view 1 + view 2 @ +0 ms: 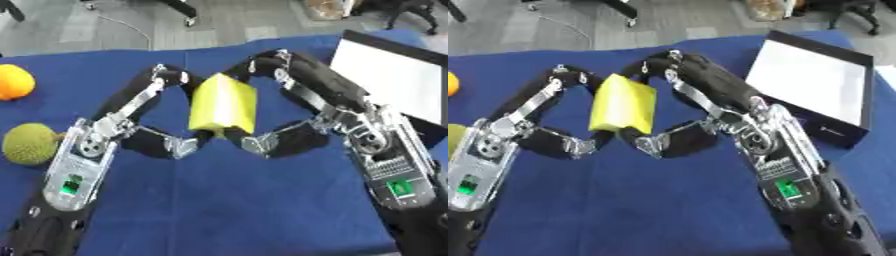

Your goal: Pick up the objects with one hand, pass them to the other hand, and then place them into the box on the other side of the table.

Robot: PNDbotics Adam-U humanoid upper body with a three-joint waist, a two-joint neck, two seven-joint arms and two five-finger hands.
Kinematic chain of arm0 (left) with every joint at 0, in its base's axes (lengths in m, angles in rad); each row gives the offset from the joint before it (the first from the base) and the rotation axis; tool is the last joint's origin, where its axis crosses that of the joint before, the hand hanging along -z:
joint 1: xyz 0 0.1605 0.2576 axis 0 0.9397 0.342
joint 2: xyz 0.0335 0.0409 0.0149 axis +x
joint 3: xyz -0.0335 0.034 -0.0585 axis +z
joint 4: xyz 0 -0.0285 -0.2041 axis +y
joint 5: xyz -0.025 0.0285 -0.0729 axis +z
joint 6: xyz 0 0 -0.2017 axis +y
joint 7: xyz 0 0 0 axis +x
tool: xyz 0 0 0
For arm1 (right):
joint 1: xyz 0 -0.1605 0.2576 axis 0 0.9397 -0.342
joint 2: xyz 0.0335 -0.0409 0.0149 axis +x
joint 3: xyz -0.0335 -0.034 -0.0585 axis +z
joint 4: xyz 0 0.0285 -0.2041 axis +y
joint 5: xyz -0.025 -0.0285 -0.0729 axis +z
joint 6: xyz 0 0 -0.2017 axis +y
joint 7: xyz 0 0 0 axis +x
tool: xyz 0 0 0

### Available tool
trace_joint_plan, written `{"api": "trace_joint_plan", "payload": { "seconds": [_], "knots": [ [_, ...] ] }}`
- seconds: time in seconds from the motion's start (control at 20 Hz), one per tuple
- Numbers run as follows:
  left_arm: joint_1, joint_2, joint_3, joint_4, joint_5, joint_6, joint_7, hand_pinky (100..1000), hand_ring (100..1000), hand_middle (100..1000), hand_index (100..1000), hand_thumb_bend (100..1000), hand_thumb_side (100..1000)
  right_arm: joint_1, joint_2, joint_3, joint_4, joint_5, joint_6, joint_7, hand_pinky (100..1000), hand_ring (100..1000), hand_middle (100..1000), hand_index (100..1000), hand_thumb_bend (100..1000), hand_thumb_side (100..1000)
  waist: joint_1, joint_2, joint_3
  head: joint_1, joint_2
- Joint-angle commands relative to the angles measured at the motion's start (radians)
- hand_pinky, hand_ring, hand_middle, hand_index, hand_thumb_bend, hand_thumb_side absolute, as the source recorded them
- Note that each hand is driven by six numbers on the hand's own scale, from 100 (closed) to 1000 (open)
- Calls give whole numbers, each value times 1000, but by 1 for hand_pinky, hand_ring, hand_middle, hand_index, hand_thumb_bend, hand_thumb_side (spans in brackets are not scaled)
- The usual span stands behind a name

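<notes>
A yellow block [223, 105] is held upright above the blue table, at its middle. My left hand [98, 134] comes in from the left, fingers curled over the block's upper left edge and thumb under its lower left corner. From the right, my right hand [352, 124] does the same, with fingers [262, 65] at the upper right edge and thumb [255, 143] at the lower right corner. Both hands pinch the block at once. The box [835, 133], black with a white inside, lies open at the table's far right.
An orange fruit [14, 80] lies at the far left edge. A green spiky fruit [30, 144] sits below it, next to my left wrist. The blue cloth [227, 200] covers the table. Beyond the far edge is grey floor with chair legs.
</notes>
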Motion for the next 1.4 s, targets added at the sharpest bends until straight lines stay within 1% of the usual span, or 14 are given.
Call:
{"api": "trace_joint_plan", "payload": {
  "seconds": [0.05, 0.2, 0.25, 0.4, 0.45, 0.5, 0.6, 0.75, 0.8, 0.9, 1.1, 1.25, 1.3, 1.4],
  "knots": [
    [-25, -18, -12, -37, 7, -5, -6, 752, 492, 428, 343, 100, 276, -15, -7, -7, -4, 34, -27, 37, 743, 743, 577, 810, 319, 391, -10, -10, -1, -4, -3],
    [-27, -20, -14, -38, 8, -3, -9, 752, 492, 428, 345, 100, 274, -17, -7, -10, -4, 52, -47, 61, 748, 738, 566, 795, 315, 362, -10, -10, -2, -4, -3],
    [-27, -20, -15, -38, 9, -2, -10, 752, 492, 429, 347, 100, 271, -17, -7, -10, -4, 58, -53, 67, 743, 730, 549, 777, 304, 336, -9, -10, -2, -4, -3],
    [-27, -21, -17, -37, 13, -1, -14, 755, 497, 439, 374, 100, 279, -18, -8, -14, -4, 73, -56, 65, 699, 658, 458, 691, 241, 205, -9, -10, -3, -4, -3],
    [-26, -21, -17, -37, 13, -2, -16, 756, 501, 447, 394, 100, 290, -19, -9, -15, -4, 77, -52, 56, 676, 625, 410, 651, 201, 128, -8, -11, -3, -4, -3],
    [-26, -21, -17, -37, 13, -2, -19, 758, 504, 454, 407, 100, 299, -19, -9, -15, -4, 81, -47, 44, 668, 615, 391, 634, 185, 101, -8, -11, -3, -5, -3],
    [-26, -20, -16, -37, 11, -3, -25, 762, 511, 473, 433, 160, 331, -20, -10, -16, -4, 90, -37, 16, 648, 596, 337, 580, 140, 100, -8, -11, -3, -6, -3],
    [-24, -20, -15, -36, 10, -3, -41, 769, 523, 503, 482, 242, 382, -20, -10, -18, -4, 99, -14, -36, 623, 574, 284, 532, 108, 100, -7, -11, -4, -7, -3],
    [-24, -21, -15, -35, 10, -2, -46, 772, 530, 516, 519, 281, 410, -19, -9, -18, -4, 100, -7, -54, 615, 568, 269, 519, 100, 100, -7, -11, -4, -7, -3],
    [-23, -22, -13, -32, 9, 0, -56, 779, 542, 535, 567, 333, 460, -18, -9, -17, -4, 102, 6, -83, 608, 562, 254, 507, 100, 100, -7, -10, -4, -8, -3],
    [-21, -25, -11, -24, 7, 4, -73, 786, 558, 569, 610, 421, 521, -17, -8, -16, -4, 106, 21, -119, 595, 556, 226, 475, 100, 100, -8, -10, -3, -9, -3],
    [-21, -26, -8, -19, 8, 5, -78, 790, 570, 591, 637, 458, 542, -16, -7, -14, -4, 105, 29, -137, 592, 555, 218, 462, 100, 100, -7, -9, -3, -10, -3],
    [-21, -27, -8, -18, 8, 5, -79, 793, 578, 604, 652, 492, 556, -16, -7, -13, -4, 105, 30, -139, 591, 555, 211, 450, 100, 100, -7, -9, -3, -10, -3],
    [-22, -29, -6, -15, 9, 4, -81, 795, 586, 613, 662, 511, 565, -15, -7, -13, -4, 105, 31, -142, 590, 555, 207, 444, 100, 100, -7, -9, -4, -10, -3]
  ]
}}
